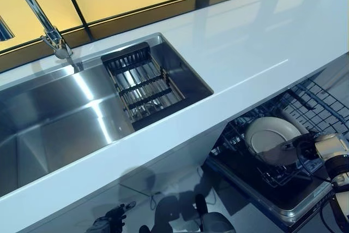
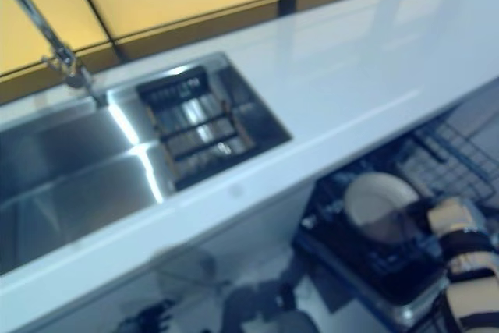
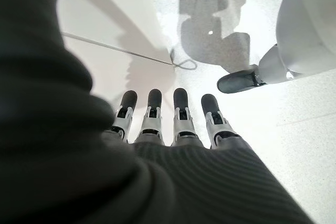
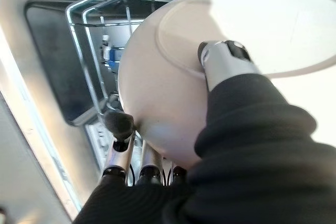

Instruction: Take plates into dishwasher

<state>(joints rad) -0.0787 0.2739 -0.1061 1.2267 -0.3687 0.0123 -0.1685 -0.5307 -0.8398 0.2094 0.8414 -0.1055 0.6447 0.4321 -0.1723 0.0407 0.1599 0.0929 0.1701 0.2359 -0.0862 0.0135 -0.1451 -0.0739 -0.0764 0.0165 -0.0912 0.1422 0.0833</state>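
Note:
A white plate [image 1: 270, 137] stands nearly on edge in the wire rack [image 1: 322, 102] of the open dishwasher below the counter at the lower right. My right hand [image 1: 323, 148] is shut on the plate's right rim. In the right wrist view the thumb [image 4: 227, 61] presses on the plate's face [image 4: 252, 30] and the fingers [image 4: 123, 129] curl behind its rim. My left hand [image 3: 181, 116] hangs low over the floor with straight fingers and holds nothing. It also shows at the bottom of the left eye view [image 1: 112, 217].
A white counter [image 1: 262, 47] runs across the view, over the dishwasher. A steel sink [image 1: 54, 118] with a faucet [image 1: 52, 34] is set in it at the left. A dark drain basket [image 1: 143, 83] sits in the sink's right end.

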